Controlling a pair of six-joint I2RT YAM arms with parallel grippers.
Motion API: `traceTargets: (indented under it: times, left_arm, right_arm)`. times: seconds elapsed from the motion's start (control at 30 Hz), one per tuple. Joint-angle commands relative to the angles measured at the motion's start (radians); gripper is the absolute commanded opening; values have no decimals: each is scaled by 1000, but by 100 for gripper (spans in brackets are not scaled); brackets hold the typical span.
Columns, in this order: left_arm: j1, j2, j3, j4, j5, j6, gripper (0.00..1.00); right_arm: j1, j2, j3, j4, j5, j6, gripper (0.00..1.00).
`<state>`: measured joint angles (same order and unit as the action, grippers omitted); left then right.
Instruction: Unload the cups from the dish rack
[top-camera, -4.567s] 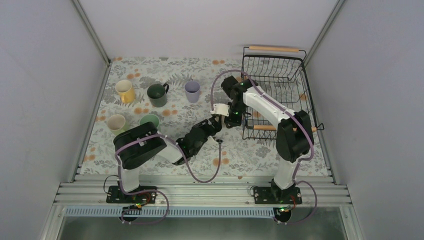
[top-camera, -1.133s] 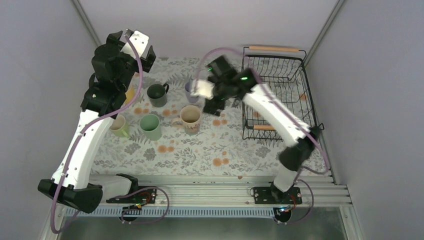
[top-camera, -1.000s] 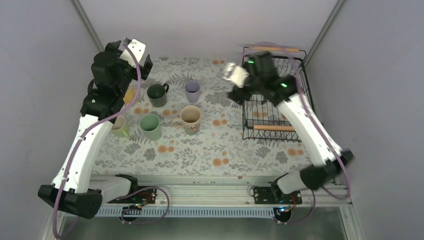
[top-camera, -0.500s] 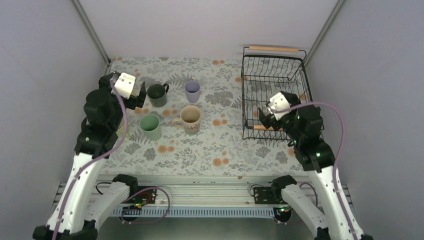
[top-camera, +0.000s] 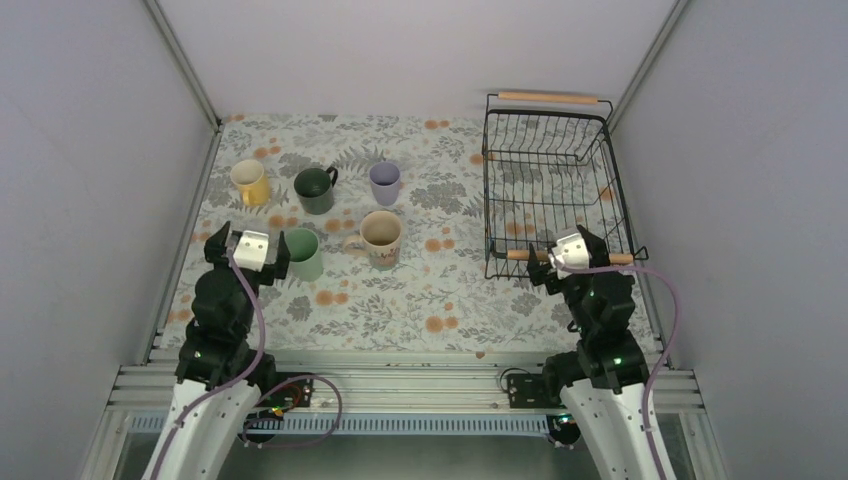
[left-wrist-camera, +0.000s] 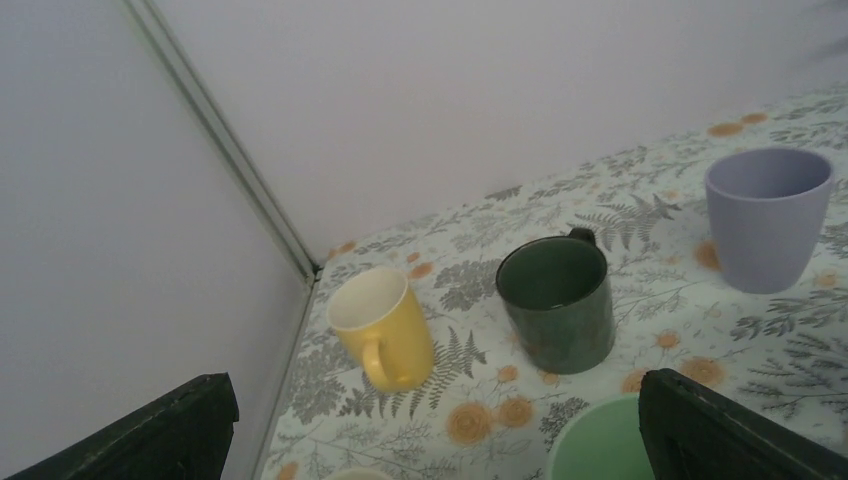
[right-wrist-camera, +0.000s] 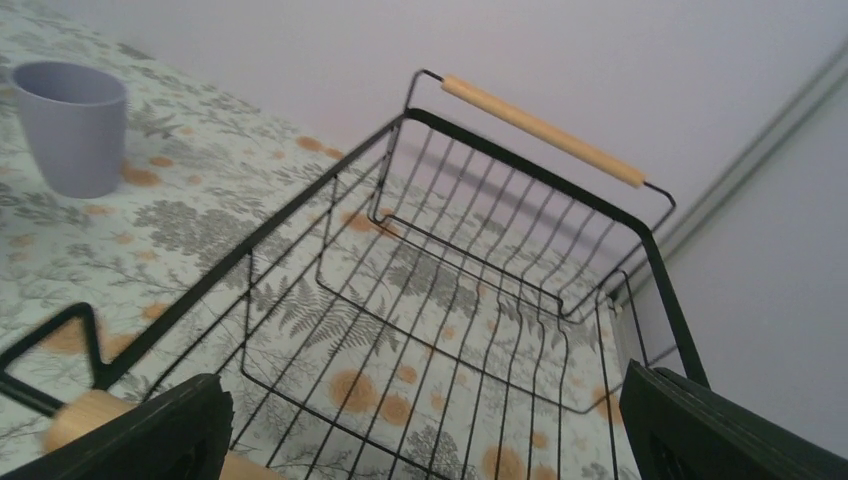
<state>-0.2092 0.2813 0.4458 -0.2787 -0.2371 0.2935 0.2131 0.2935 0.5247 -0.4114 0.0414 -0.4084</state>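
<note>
Six cups stand on the floral table, left of the rack: yellow (top-camera: 250, 182), dark green (top-camera: 316, 190), lavender (top-camera: 384, 183), beige (top-camera: 381, 238), mint green (top-camera: 302, 254) and pale green. The dish rack (top-camera: 487, 190) at the right holds no cup. My left gripper (top-camera: 249, 240) is open and holds nothing, near the mint cup. From the left wrist I see the yellow cup (left-wrist-camera: 385, 325), dark green cup (left-wrist-camera: 557, 303), lavender cup (left-wrist-camera: 768, 215) and mint rim (left-wrist-camera: 600, 445). My right gripper (top-camera: 568, 256) is open over the rack's near handle. Below it, only bare rack wire (right-wrist-camera: 530, 172) shows.
Grey walls close in the table on three sides. The rack's far wooden handle (right-wrist-camera: 540, 130) and near one (right-wrist-camera: 90, 420) show in the right wrist view, with the lavender cup (right-wrist-camera: 70, 125) beyond the rack's left side. A pale rim (left-wrist-camera: 345, 474) peeks in below the yellow cup.
Both arms have drawn apart from low over the table toward the sides and now hang higher. The left gripper stayed open and the right one opened. The beige cup now stands on the table.
</note>
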Motion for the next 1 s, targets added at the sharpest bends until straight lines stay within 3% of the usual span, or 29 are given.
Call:
traceTargets:
  times: [0.0,0.27,0.57,0.97]
  left_arm:
    - [2,-87,-104,64,-59,-21,100]
    - [5,-168,-133,23,-58,-97,100]
    - [5,-187,-133,13,-61,-102,100]
    - [7,-195,-131,11,-48,-98,100]
  right_arm:
    - [-10,-65,-87,140,157,119,100]
    - [-10,-158,-149,118,2,188,100]
    - [-9,-198,-206,181,77,306,100]
    - [-10,-200,-208,190,40,330,100]
